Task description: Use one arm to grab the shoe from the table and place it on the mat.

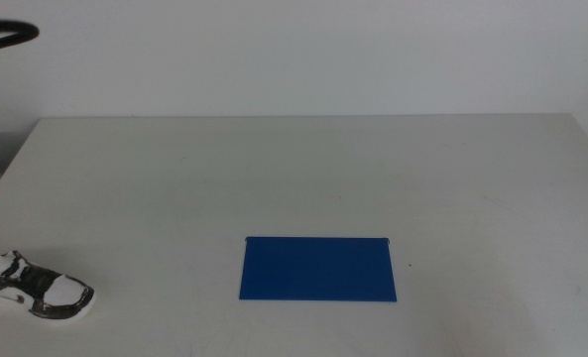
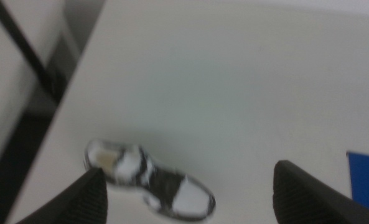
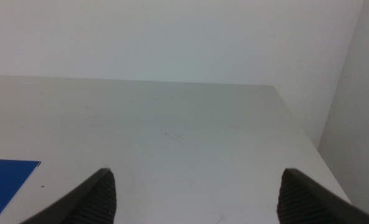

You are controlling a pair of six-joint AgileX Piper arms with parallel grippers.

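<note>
Left gripper [image 2: 190, 193] spread wide above the shoe [image 2: 148, 179] — holding nothing.
The shoe lies on the table [image 1: 303, 178] at about 8 o'clock, well apart from the mat [image 1: 318, 269] — the right gripper [image 3: 196, 196] waits, also wide and bare.

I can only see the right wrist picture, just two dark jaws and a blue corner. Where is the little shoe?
Observer: The small white and black sneaker lies on the wide off-white table, near its front left corner, well left of the flat deep blue rectangular mat.
Operator: Is anybody grabbing it?
Observer: No. The left gripper hangs above it, jaws open and apart from it.
Operator: Is something on the mat?
Observer: Nothing; its whole blue face shows.
Operator: What is my gripper doing?
Observer: The right gripper is open, holding nothing, and is out of the middle view.
</note>
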